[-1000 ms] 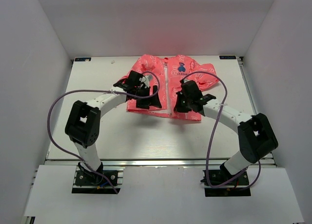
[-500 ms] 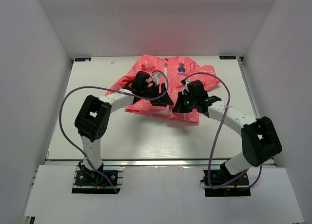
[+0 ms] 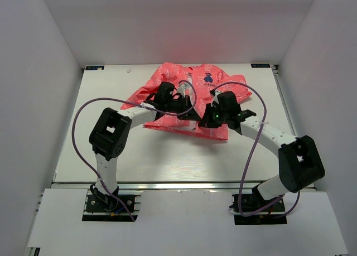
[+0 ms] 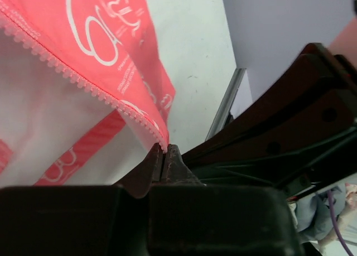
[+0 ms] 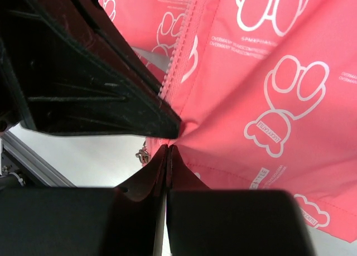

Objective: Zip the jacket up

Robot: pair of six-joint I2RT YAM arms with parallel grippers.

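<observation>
The coral-pink jacket (image 3: 167, 75) lies spread across the far half of the pale table (image 3: 167, 155), boxed in by white walls (image 3: 184, 22). Near the table's middle, the left hand (image 4: 163, 155) and right hand (image 5: 167, 150) are each clamped on the jacket's lower front edge.

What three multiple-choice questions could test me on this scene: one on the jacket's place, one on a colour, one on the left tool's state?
1. Where on the table does the jacket lie?
A. near edge, by the arm bases
B. far half, middle
C. hanging off the left edge
2. What colour is its chest emblem?
A. dark blue
B. green
C. yellow
3. How is the left tool?
A. wide open above the fabric
B. shut on a cable
C. shut on the jacket's zipper edge

B: the top view shows it toward the back wall.
A: dark blue on pink.
C: its fingertips meet on the edge's end.
</observation>
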